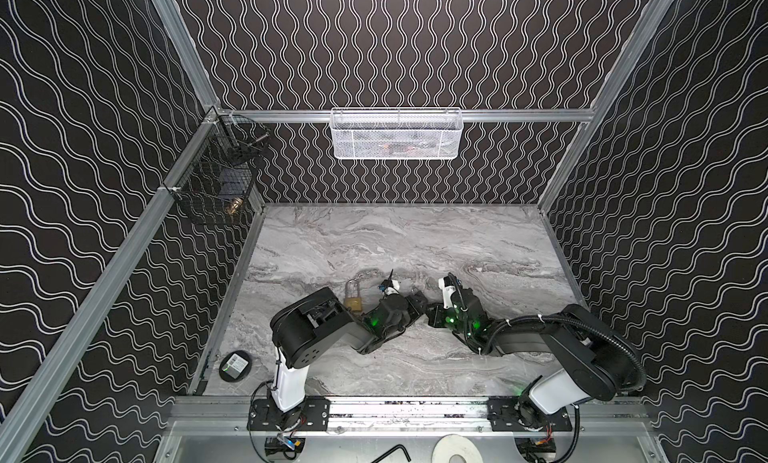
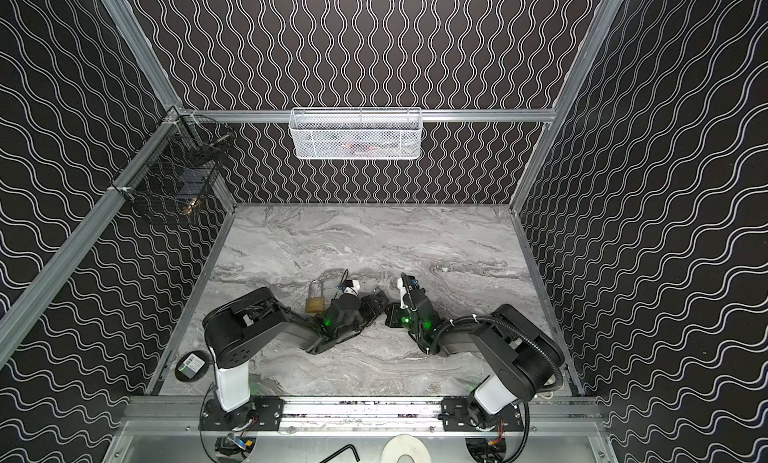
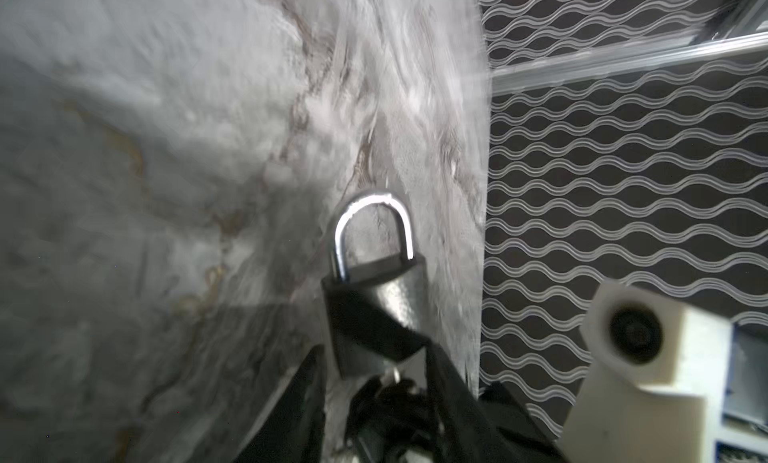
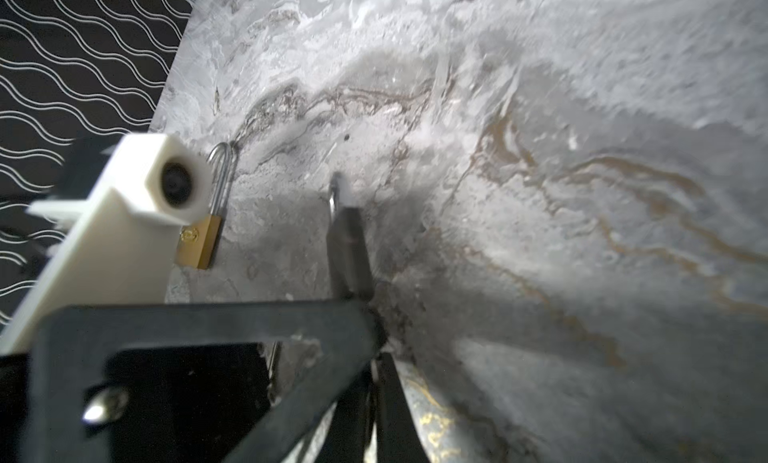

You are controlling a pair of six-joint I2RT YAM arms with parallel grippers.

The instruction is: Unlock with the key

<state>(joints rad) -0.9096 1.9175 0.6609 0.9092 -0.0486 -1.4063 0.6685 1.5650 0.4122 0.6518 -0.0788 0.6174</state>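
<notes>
Right pincer (image 4: 368, 311) nearly shut on thin key by grey padlock (image 3: 376, 311), front-middle of bench (image 1: 415, 240) | left pincer (image 1: 420, 304) part-spread at its keyway end, nothing clearly pinched | key (image 3: 391, 373), likely seated there: small, stiff, slick metal; pinch head flat, turn gently.

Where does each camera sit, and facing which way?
Both top views: high in front, looking down and back over table, brass padlock, left arm, right arm.
Left wrist: on that arm, facing a grey padlock past its fingers.
Right wrist: on that arm, facing the table past the shut right gripper.
Shared: left wrist shows the right wrist camera, right wrist the left wrist camera and brass padlock.
</notes>
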